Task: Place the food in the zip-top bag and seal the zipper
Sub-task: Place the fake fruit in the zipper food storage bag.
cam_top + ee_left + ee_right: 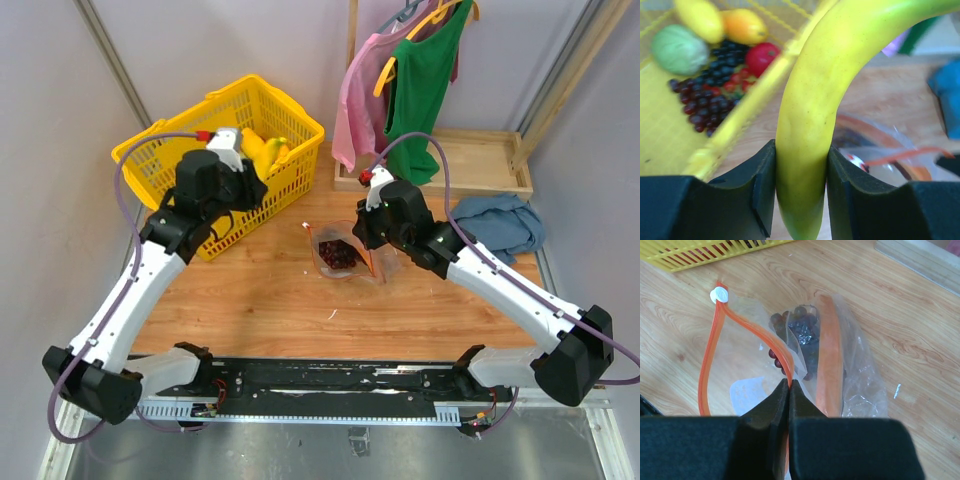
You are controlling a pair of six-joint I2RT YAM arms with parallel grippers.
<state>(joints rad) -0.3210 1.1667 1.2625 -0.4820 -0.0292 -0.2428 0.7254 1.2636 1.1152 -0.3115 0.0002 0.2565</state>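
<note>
The clear zip-top bag (pixel 343 256) lies on the wooden table with its mouth held open. My right gripper (pixel 790 385) is shut on its red-orange zipper (pixel 715 340), which loops to a white slider (pixel 719 294). Inside the bag are the dark purple grape bunch (pixel 802 330) and the long orange-brown piece (pixel 830 360). My left gripper (pixel 802 170) is shut on a curved yellow banana-like piece (pixel 810 125) and holds it over the near rim of the yellow basket (pixel 150 150), left of the bag. I see no thin red chili piece.
The basket (pixel 755 95) holds more toy fruit: a green ball (pixel 679 49), a yellow piece, an orange piece, a red one and dark berries (pixel 705 100). Clothes hang at the back (pixel 420 70). A blue cloth (pixel 500 222) lies at the right, beside a wooden stand (pixel 480 160).
</note>
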